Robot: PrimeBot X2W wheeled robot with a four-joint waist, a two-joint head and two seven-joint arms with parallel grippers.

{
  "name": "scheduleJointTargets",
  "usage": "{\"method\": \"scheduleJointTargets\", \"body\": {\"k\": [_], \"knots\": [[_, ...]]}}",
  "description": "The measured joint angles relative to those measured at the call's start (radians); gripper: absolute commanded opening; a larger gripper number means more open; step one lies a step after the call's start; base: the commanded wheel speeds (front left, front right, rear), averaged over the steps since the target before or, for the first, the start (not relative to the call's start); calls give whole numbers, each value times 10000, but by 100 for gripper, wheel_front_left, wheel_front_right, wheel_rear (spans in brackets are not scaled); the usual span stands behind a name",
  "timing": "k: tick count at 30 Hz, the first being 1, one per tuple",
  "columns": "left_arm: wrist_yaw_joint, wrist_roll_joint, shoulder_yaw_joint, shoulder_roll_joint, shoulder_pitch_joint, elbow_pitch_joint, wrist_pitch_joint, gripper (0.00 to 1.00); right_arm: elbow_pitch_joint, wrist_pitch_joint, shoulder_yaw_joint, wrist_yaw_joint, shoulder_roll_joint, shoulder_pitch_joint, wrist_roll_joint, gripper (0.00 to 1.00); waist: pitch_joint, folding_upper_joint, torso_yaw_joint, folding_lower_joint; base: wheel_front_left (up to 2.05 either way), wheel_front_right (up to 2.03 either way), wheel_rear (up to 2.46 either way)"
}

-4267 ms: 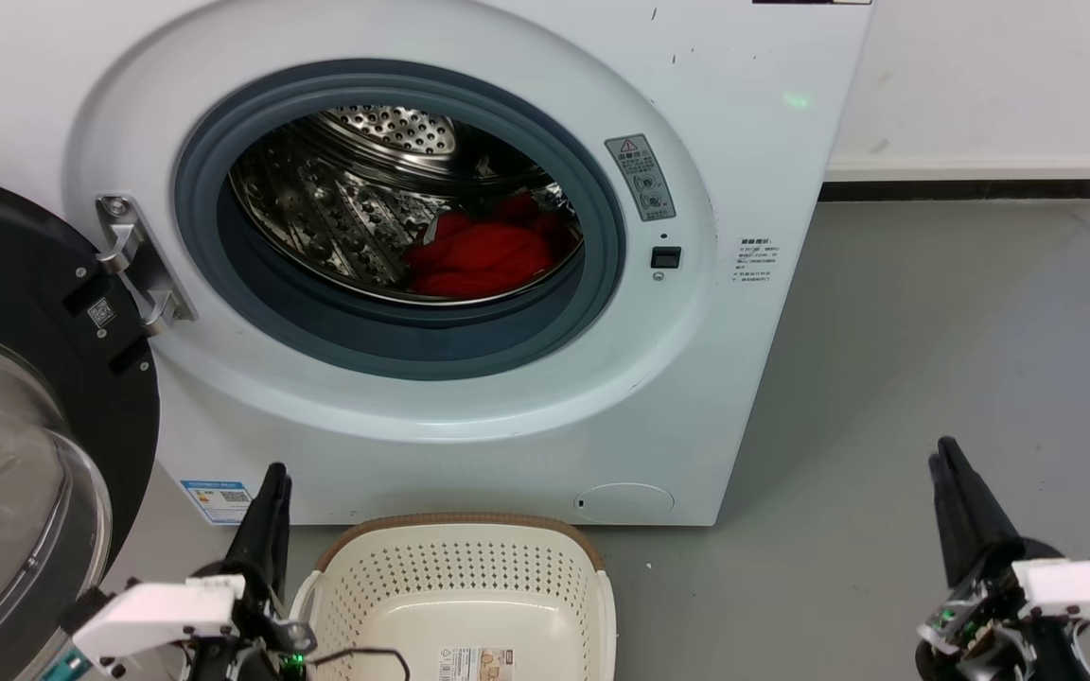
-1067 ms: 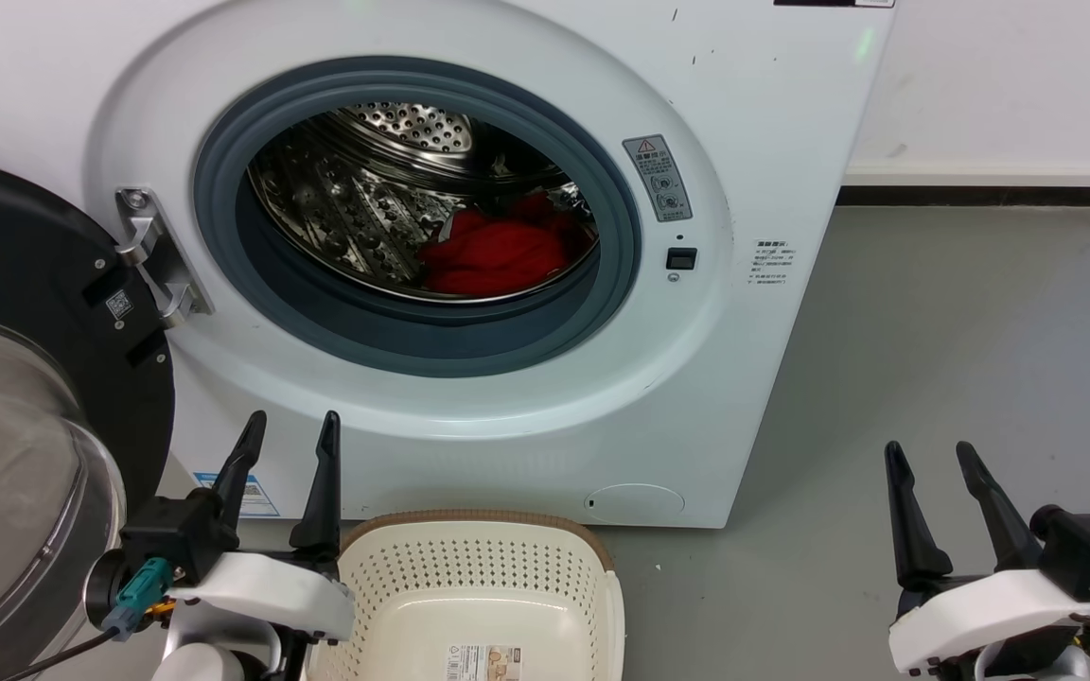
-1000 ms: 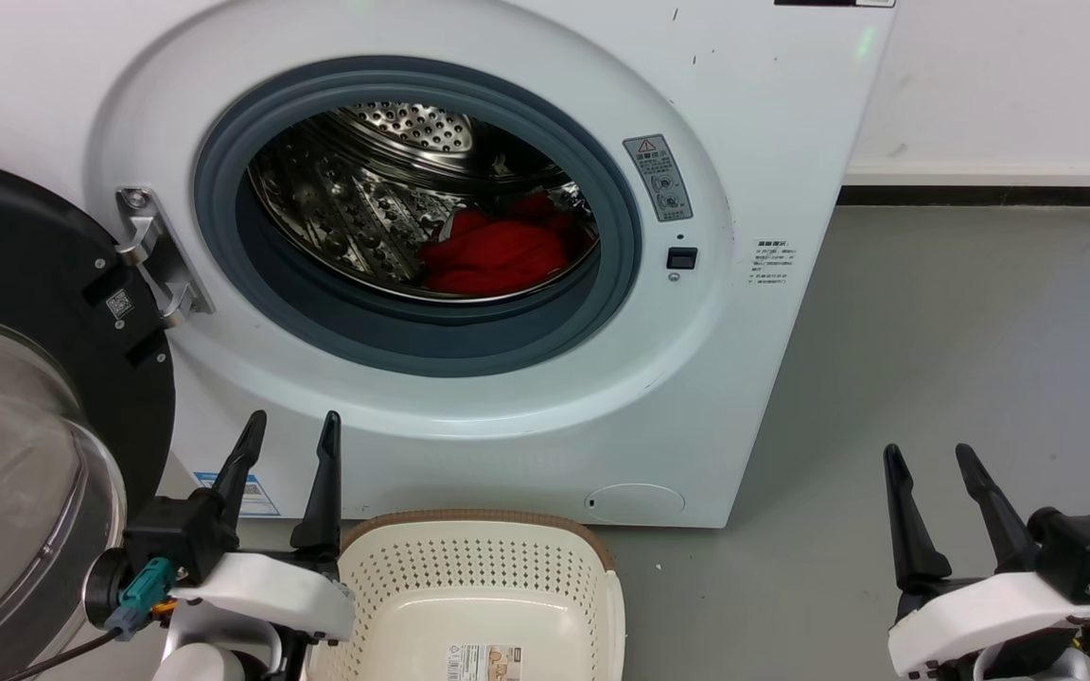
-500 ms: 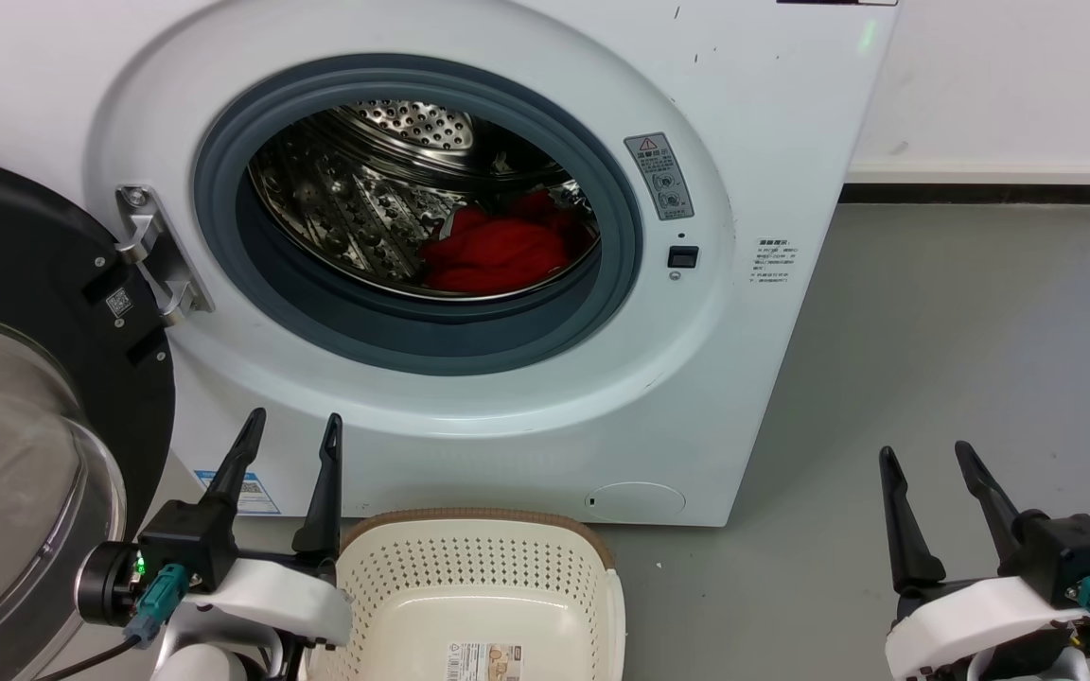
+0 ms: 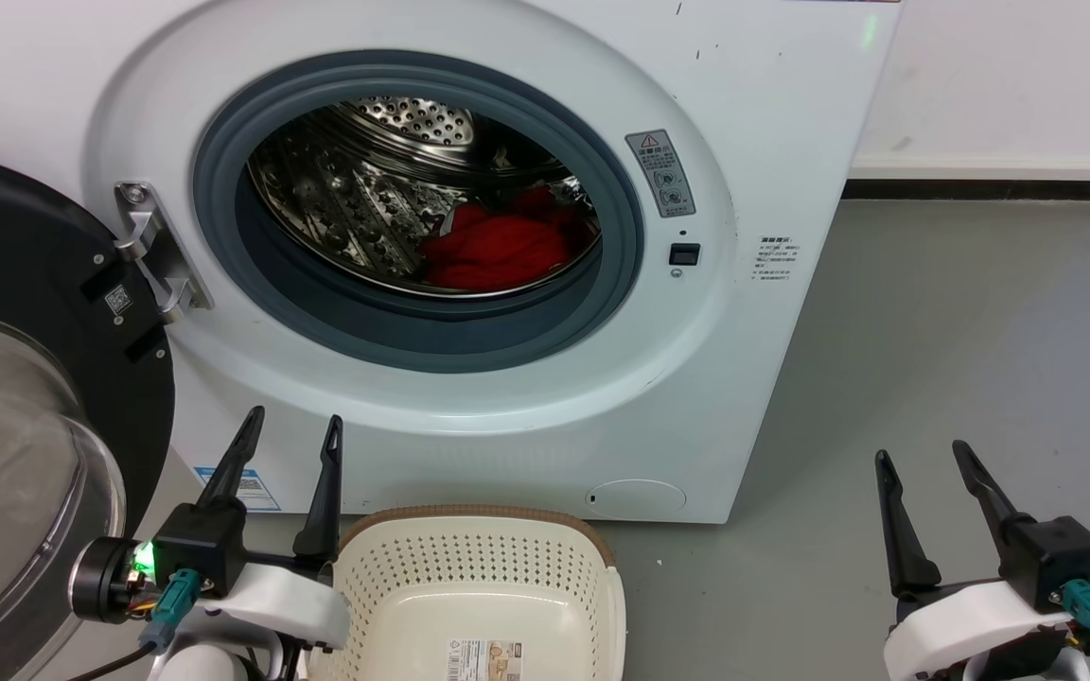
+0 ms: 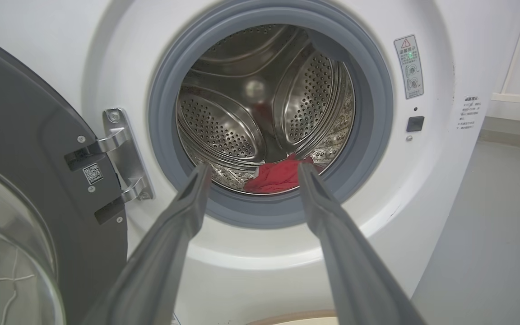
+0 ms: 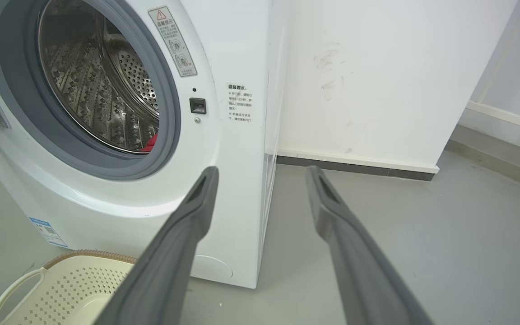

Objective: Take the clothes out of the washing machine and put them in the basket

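The white washing machine (image 5: 772, 142) stands with its porthole open. Red clothes (image 5: 498, 251) lie bunched at the bottom right of the steel drum; the left wrist view shows the clothes (image 6: 278, 176) beyond my fingers, and the right wrist view catches a sliver of the clothes (image 7: 150, 142). The cream basket (image 5: 469, 591) sits on the floor below the porthole, with nothing in the part I see. My left gripper (image 5: 291, 433) is open, just left of the basket, fingers pointing up at the machine front. My right gripper (image 5: 922, 456) is open over the floor, right of the machine.
The black-framed glass door (image 5: 25, 397) hangs open at the left, close beside my left arm, on a metal hinge (image 5: 152, 251). Grey floor (image 5: 961, 340) stretches to the right of the machine up to a white wall with a dark skirting (image 5: 990, 187).
Both grippers, shut about four seconds ago, now stand open. Over the last second both arms have barely shifted, and the view has tipped slightly. The clothes have not moved.
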Motion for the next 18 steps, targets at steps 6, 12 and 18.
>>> {"method": "scheduleJointTargets", "body": {"k": [6, 12, 18], "knots": [[0, 8, 48, 0, 0, 69, -6, 100, 17, -2, 13, 0, -2, 0, 23, 100, 16, 0, -15, 0, 0, 0, 0], [2, 13, 88, -8, 5, 123, -6, 100, 63, 2, 73, 2, -4, 0, 98, 100, 9, 0, -39, 1, 0, 0, 0], [17, 38, 134, 0, -11, 188, -6, 100, 94, 2, 100, 2, -6, 0, 90, 100, 39, 0, -58, 1, 0, 0, 0]]}}
